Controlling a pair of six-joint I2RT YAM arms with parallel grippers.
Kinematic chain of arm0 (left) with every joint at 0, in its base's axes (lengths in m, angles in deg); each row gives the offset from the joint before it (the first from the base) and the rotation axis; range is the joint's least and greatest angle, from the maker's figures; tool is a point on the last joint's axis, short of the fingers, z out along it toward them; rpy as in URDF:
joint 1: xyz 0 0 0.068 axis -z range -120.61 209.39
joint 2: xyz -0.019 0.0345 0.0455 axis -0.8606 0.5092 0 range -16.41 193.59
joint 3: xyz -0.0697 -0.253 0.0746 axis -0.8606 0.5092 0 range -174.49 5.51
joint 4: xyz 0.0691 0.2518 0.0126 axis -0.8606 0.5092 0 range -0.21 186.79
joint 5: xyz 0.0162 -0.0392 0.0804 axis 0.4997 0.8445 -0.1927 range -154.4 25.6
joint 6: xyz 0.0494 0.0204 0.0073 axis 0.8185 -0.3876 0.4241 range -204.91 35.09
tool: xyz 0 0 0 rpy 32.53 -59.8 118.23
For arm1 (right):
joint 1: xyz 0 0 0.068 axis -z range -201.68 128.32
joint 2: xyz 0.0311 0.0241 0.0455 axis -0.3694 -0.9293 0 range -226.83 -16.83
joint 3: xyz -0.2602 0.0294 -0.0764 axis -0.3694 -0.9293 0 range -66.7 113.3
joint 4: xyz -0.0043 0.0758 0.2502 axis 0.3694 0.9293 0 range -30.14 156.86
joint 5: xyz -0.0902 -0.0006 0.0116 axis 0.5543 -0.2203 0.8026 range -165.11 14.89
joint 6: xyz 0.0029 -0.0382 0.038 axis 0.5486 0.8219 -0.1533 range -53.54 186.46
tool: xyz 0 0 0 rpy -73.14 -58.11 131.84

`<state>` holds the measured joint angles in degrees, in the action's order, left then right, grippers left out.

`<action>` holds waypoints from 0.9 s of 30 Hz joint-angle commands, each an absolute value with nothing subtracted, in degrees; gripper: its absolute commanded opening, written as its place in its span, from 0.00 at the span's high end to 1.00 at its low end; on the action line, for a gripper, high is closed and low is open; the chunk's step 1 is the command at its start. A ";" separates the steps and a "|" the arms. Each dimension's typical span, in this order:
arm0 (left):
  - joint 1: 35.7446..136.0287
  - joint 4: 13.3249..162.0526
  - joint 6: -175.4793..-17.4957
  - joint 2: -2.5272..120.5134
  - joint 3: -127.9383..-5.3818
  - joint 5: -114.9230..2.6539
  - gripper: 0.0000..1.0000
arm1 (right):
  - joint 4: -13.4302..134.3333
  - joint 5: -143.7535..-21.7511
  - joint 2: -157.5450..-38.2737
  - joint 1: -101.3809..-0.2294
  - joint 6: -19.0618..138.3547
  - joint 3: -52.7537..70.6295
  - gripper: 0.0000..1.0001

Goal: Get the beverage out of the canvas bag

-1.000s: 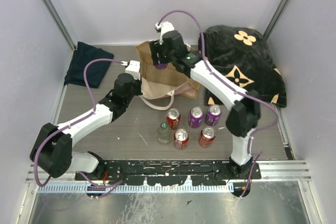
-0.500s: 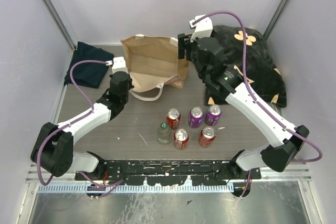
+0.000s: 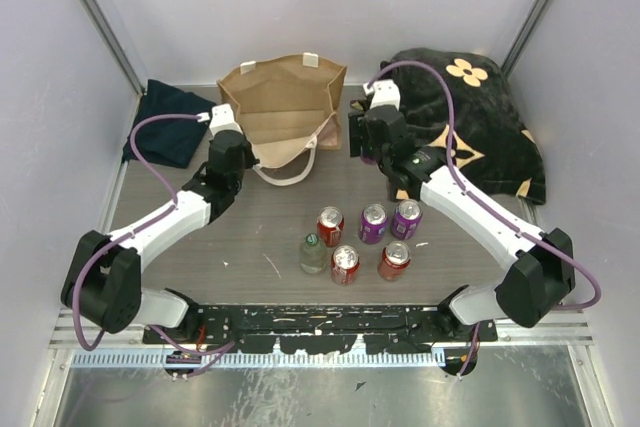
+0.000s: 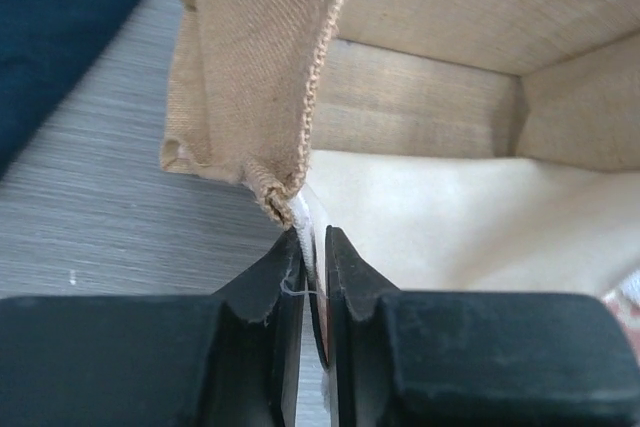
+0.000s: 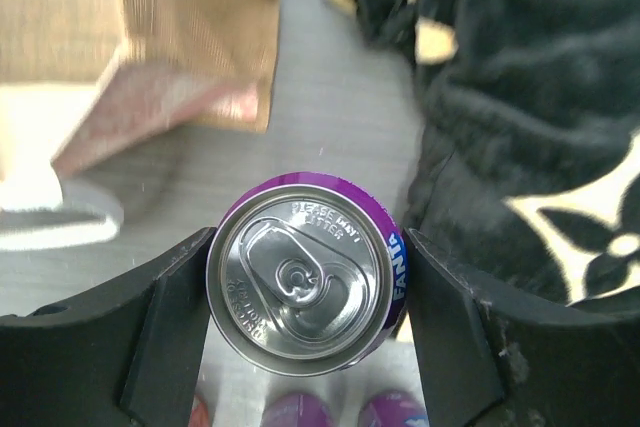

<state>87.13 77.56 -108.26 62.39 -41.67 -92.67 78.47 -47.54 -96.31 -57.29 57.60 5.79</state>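
- Purple can (image 5: 305, 277), seen from the right wrist: it stands upright, with its long axis pointing straight at the lens. The right end effector (image 5: 305, 282) is partly open around it, with one finger (image 5: 175, 297) pressed to each side.
- The can is already out of the canvas bag (image 5: 190, 17), which lies up and to the left in this view. The black blanket (image 5: 540, 97) lies to the right, and there is bare worktop (image 5: 330, 97) beneath the can. Tops from the cluster of drinks (image 5: 390, 412) show at the bottom edge, so the parked drinks lie on the near side of the grip.
- From the left wrist: the left end effector (image 4: 312, 247) is almost closed, with only a slit between its fingers. A thin cream strip of the bag's edge sits in that slit. The bag's mouth gapes beyond it, and no drink shows in the part of the inside that is visible.
- From above: the right end effector (image 3: 365, 142) hangs just beside the bag's right wall, between the bag and the blanket. The left end effector (image 3: 225, 147) is at the bag's left front corner. The cluster of drinks (image 3: 360, 242) stands well apart from both, toward the arm bases.
- I judge that the coming move is a set-down by the right arm, which is the only one carrying the can. It would travel toward the near edge with the can kept vertical.
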 commanded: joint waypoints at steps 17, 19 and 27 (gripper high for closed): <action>87.07 87.15 -111.07 54.73 -42.97 -83.10 0.19 | 64.63 -62.10 -102.92 -57.38 50.26 -5.54 0.94; 87.08 87.04 -110.03 53.86 -42.84 -83.64 0.04 | 63.41 -62.18 -103.72 -57.32 50.12 -6.49 0.88; 87.09 86.01 -108.48 50.01 -40.85 -84.61 0.02 | 60.36 -62.11 -105.30 -57.35 49.50 -9.36 0.59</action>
